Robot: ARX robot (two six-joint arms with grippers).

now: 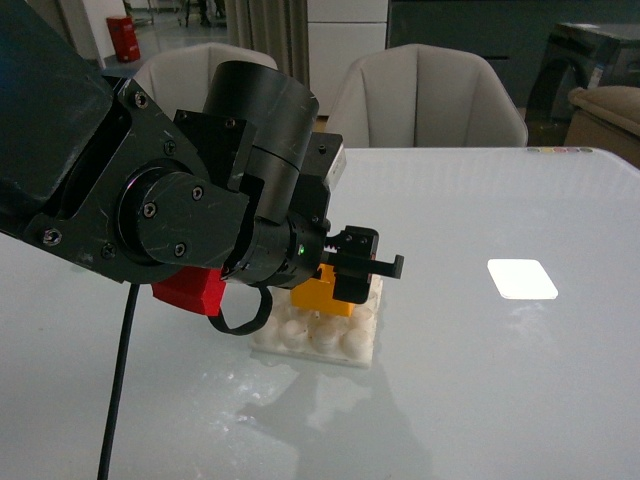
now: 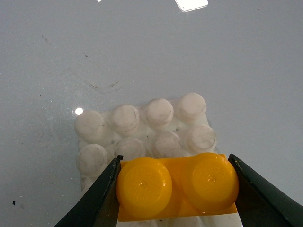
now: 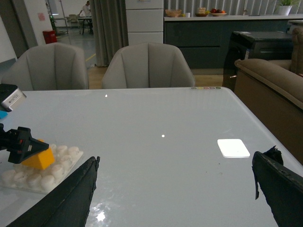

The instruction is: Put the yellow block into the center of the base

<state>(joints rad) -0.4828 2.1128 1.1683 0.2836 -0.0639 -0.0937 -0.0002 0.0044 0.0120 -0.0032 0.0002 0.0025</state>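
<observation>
The yellow block (image 2: pixel 176 187) is clamped end to end between the two black fingers of my left gripper (image 2: pixel 175 189). It sits on or just over the white studded base (image 2: pixel 142 127), over its near rows; contact cannot be told. In the front view the block (image 1: pixel 322 293) shows over the base (image 1: pixel 330 335) under the left gripper (image 1: pixel 350 265). In the right wrist view the block (image 3: pixel 39 158) stands tilted on the base (image 3: pixel 33 175) at the far left. My right gripper (image 3: pixel 175 189) is open and empty over bare table, well apart from the base.
A red piece (image 1: pixel 188 290) shows under the left arm. A bright white rectangle (image 1: pixel 520 278) lies on the glossy grey table to the right. Two pale chairs (image 1: pixel 430 95) stand behind the table's far edge. A sofa (image 3: pixel 274 90) is beyond the right side.
</observation>
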